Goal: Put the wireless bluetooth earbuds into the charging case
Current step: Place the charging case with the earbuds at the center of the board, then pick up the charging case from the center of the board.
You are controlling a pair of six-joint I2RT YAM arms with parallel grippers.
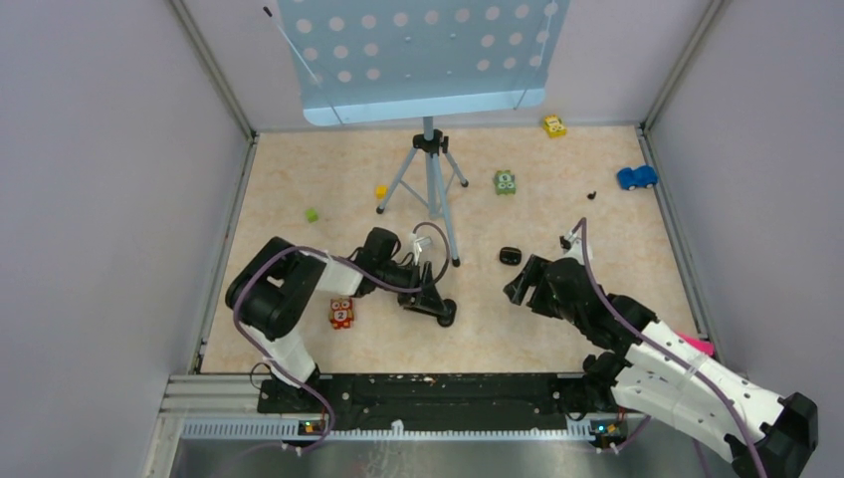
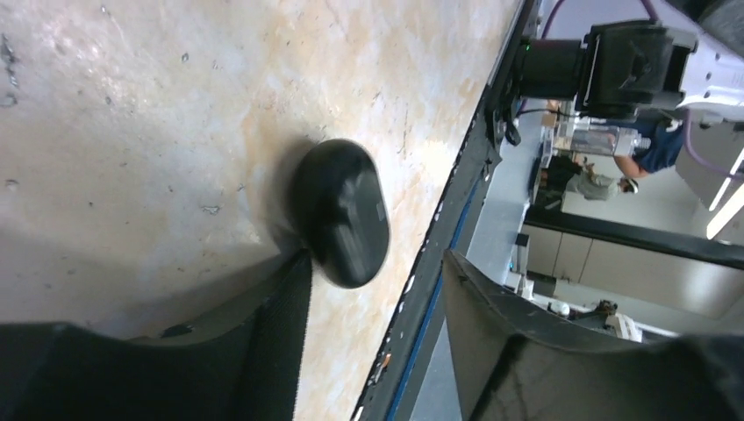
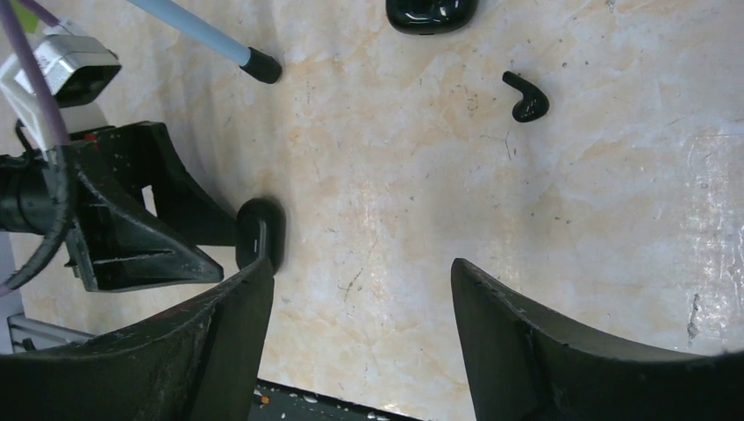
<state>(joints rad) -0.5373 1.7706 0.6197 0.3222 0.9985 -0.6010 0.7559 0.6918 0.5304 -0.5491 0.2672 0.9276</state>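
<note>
Though left claw [image 2: 377, 254] is down at the case [image 2: 340, 210], it grips nothing: jaws stand apart, and the gap shows only table [image 2: 175, 105] and its front edge. Case lies flat on the table and looks closed. It's touching or just off the tip of one jaw, can't tell which. In the top view it sits about midway across, near the front edge, nearer the arms than the tripod foot [image 3: 261, 66].

Right claw [image 3: 361, 263]: partly open, empty, over bare table right of centre, touching nothing.

One earbud [image 3: 525, 98] lies loose on the table beyond the right claw's fingertips. It's not in the case and is well apart from it.

Glossy black piece [image 3: 430, 13] sits past the earbud, cut off by the frame edge in the right wrist view, so I can't tell what it is. The top view puts it between the tripod foot and the right arm.

Tiny dark speck [image 1: 591, 194] near the blue car [image 1: 636, 177], far right: too small to call.
</note>
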